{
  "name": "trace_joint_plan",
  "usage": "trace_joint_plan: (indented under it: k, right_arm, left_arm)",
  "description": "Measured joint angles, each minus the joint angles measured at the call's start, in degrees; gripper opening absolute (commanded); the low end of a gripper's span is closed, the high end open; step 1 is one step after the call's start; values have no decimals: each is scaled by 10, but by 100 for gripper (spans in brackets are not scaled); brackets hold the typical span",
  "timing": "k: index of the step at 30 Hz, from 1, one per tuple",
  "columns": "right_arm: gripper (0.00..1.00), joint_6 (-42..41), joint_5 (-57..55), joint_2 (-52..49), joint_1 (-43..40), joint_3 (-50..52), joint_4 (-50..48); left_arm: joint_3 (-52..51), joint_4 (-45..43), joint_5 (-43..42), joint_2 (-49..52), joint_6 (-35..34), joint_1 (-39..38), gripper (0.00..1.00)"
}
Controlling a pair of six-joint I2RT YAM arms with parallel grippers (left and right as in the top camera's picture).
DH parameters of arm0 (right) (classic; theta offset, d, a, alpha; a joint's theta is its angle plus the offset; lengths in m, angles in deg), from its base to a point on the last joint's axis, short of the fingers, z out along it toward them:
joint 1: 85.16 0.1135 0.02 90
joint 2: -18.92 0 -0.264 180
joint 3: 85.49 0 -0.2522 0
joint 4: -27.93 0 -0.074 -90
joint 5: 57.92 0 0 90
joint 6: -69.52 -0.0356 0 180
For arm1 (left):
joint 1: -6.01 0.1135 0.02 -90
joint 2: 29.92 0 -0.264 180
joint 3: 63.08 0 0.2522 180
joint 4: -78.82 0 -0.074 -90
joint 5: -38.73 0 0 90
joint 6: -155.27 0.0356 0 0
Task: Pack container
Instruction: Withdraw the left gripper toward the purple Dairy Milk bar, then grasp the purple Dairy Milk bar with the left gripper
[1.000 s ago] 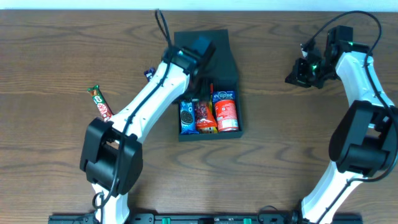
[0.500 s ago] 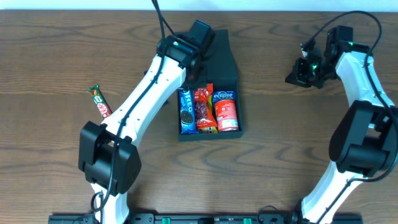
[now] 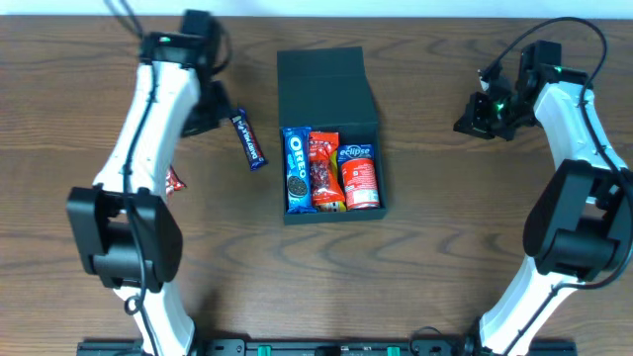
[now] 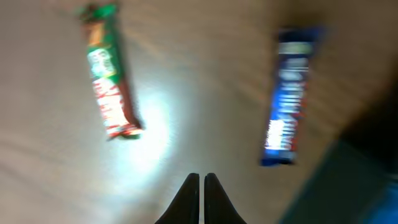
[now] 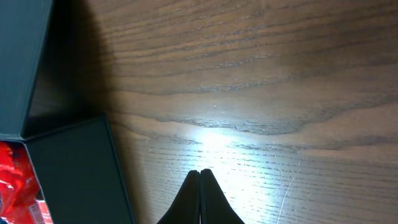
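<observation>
Left wrist view smeared, red bar mostly under left arm, blue bar lettering unreadable, container edge-cropped.

3 snack packs in container; bar left

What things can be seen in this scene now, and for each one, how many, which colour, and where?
container: 1, dark slate-blue, middle of the table, lid flap open
Oreo pack: 1, blue, in the container, left side
snack pack: 1, red and orange, in the container, middle
Eclipse pack: 1, red, in the container, right side
blue bar: 1, blue, on the table left of the container
red and green bar: 1, on the table, further left
table: 1, brown wood
left gripper: 1, dark, shut, empty, near both bars
right gripper: 1, dark, shut, empty, right of the container
</observation>
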Motion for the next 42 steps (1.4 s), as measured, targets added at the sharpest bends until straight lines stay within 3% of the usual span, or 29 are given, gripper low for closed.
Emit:
trace_joint_plan:
  k: [5,12,18,20,25,26,28,30,33,42]
  right_arm:
    - [2,0,0,0,0,0,-6]
    - [2,-1,0,0,0,0,-15]
    - [1,-2,0,0,0,0,-13]
    - [1,-2,0,0,0,0,-11]
    - [2,-2,0,0,0,0,-8]
    - [2,-2,0,0,0,0,-7]
    - [2,-2,0,0,0,0,-7]
    - [2,-2,0,0,0,0,-6]
    - [2,-2,0,0,0,0,-7]
    - [2,-2,0,0,0,0,-7]
  left_arm:
    - [-105,-3,22,-13,27,16,6]
    - [-274,-178,-26,-133,63,38,6]
    - [-279,-316,-96,-121,32,45,7]
    - [-279,-349,-114,-101,19,34,21]
    - [-280,-401,-153,-44,-31,6,16]
    - [-280,-409,-157,-37,-38,2,19]
    - [-280,-424,-163,-25,-58,-8,34]
    - [-280,-431,-164,-20,-81,-15,36]
    - [-280,-433,-160,-18,-102,-20,52]
    - [-280,-440,-125,-17,-124,-31,52]
